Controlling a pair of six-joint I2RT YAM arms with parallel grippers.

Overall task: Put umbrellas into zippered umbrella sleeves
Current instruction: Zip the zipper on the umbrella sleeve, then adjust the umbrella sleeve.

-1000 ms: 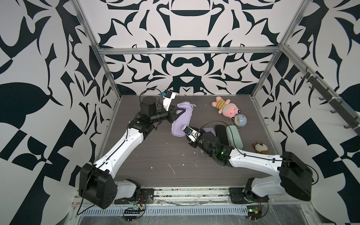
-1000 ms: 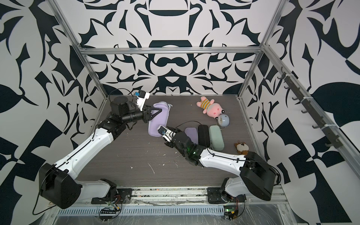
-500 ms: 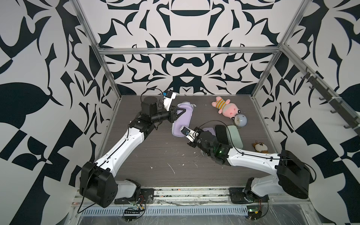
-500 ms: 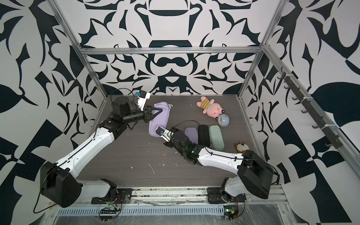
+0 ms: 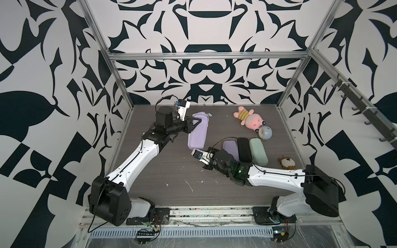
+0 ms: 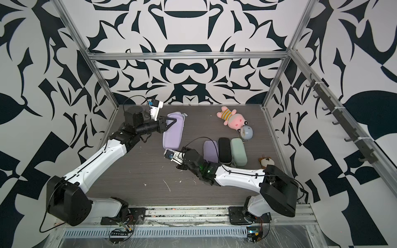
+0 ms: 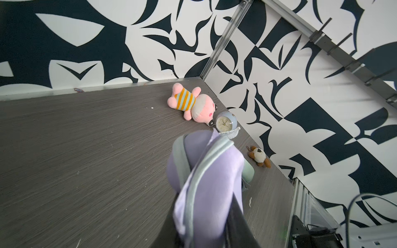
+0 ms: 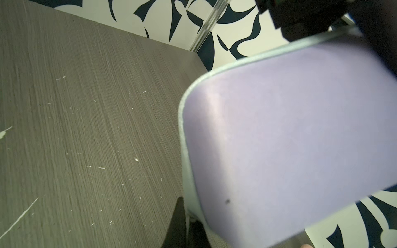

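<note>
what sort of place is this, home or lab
Probably a robot test cell, not a home: a left arm and right arm bolted to a rail, a metal frame, and patterned walls boxing in the table.

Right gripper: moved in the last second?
Yes. In a top view the right gripper has shifted a little toward the near edge of the table, at the near end of the lilac sleeve that the left gripper holds up.
</note>
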